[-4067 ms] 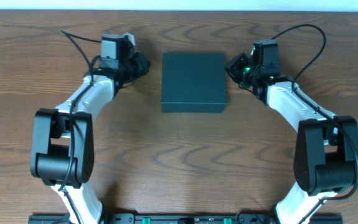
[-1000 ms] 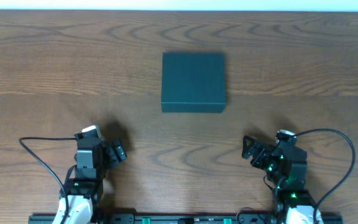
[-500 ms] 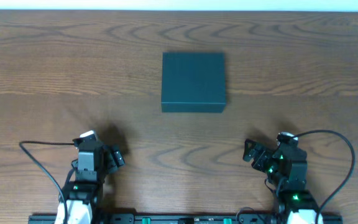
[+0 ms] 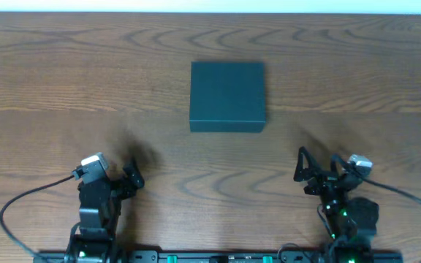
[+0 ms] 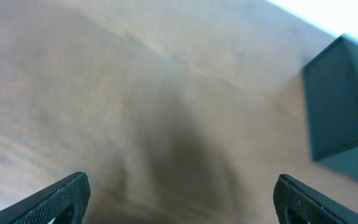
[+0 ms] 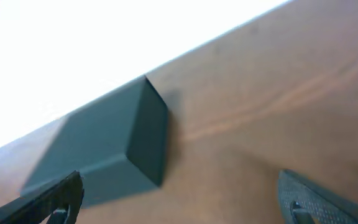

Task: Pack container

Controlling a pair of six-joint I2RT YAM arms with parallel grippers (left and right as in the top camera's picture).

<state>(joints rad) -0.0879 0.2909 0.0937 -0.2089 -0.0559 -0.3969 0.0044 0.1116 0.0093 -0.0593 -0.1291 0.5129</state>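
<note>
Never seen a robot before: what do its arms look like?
Mostly black, each wrist topped by a white block. The black two-finger left end effector and right end effector have textured fingertips. Thin black cables loop from both; green lights glow on the right arm.

Left wrist view: container (image 5: 340, 106) cut off at right edge, table (image 5: 104, 93) blurred; container inside hidden.

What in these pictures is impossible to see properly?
- Inside of the container: lid shut, every view.
- Left wrist view: blurred; container cut off by the right edge.
- Right wrist view: beyond the table, washed out white.
- Wrist views: left fingers and right fingers show tips only.
</note>
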